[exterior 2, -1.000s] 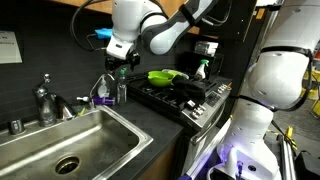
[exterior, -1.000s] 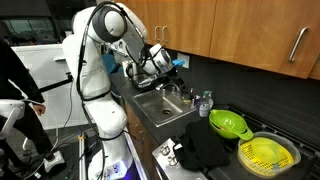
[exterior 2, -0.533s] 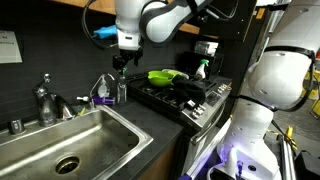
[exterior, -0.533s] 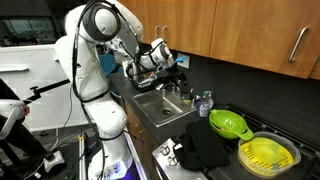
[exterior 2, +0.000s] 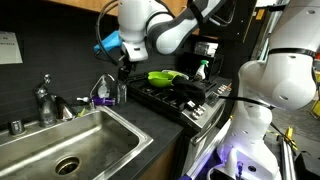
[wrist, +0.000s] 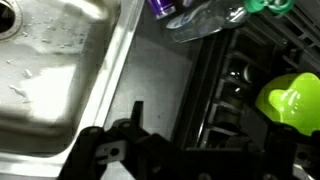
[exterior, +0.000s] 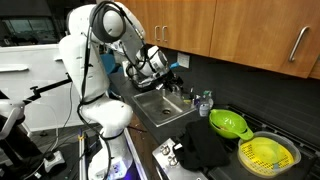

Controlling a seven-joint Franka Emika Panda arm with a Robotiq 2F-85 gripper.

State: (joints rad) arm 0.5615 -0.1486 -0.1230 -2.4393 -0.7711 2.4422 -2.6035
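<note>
My gripper (exterior 2: 125, 68) hangs in the air above the strip of dark counter between the steel sink (exterior 2: 75, 140) and the stove (exterior 2: 175, 92). It also shows above the sink in an exterior view (exterior: 177, 70). In the wrist view its two black fingers (wrist: 195, 118) are spread apart with nothing between them. Below them lie the counter strip, the sink edge (wrist: 110, 70) and the stove grates (wrist: 240, 80). A purple soap bottle (exterior 2: 104, 92) and a clear bottle (exterior 2: 121, 90) stand just below and behind the gripper.
A faucet (exterior 2: 45, 98) stands behind the sink. A green colander (exterior: 228, 124) and a black cloth (exterior: 205, 148) lie on the stove, with a yellow-green strainer (exterior: 268, 154) beside them. Wooden cabinets (exterior: 240, 30) hang overhead. A spray bottle (exterior 2: 201, 70) stands behind the stove.
The arm has swung and the gripper has moved slightly down and toward the stove, staying open and empty.
</note>
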